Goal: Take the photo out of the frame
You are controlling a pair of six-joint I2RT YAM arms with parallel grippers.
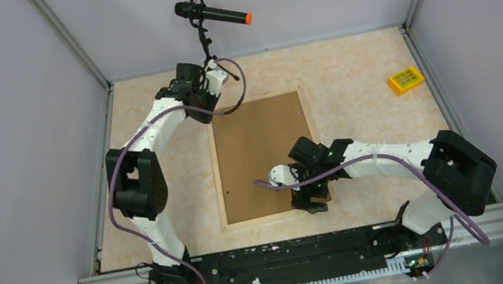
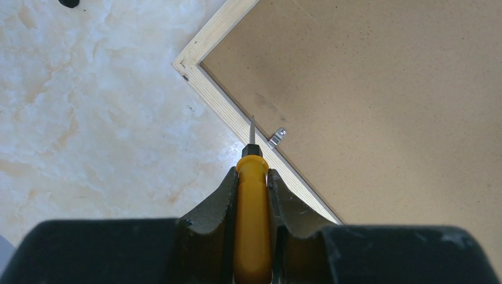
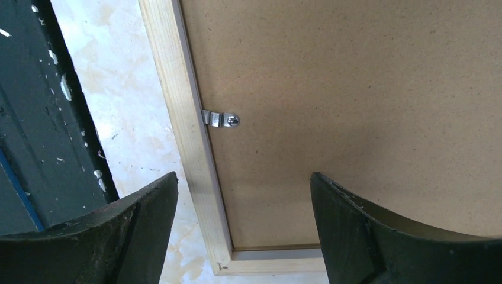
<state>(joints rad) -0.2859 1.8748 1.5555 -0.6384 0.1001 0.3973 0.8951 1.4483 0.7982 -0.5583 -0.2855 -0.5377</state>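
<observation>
The frame (image 1: 263, 157) lies face down on the table, its brown hardboard back up. The photo is hidden under that back. My left gripper (image 1: 205, 109) hangs over the frame's far left corner. It is shut on a yellow-handled screwdriver (image 2: 253, 219), whose tip lies on the pale wood rim (image 2: 219, 100) beside a small metal clip (image 2: 277, 137). My right gripper (image 1: 313, 200) is open and empty above the frame's near right corner (image 3: 237, 260). Its fingers (image 3: 142, 219) straddle the rim, and another metal clip (image 3: 220, 119) sits just ahead of them.
A small yellow block (image 1: 406, 79) lies at the back right. A black microphone (image 1: 213, 14) on a thin stand rises at the back, close to the left arm. The black base rail (image 1: 291, 252) runs along the near edge and also shows in the right wrist view (image 3: 35, 118).
</observation>
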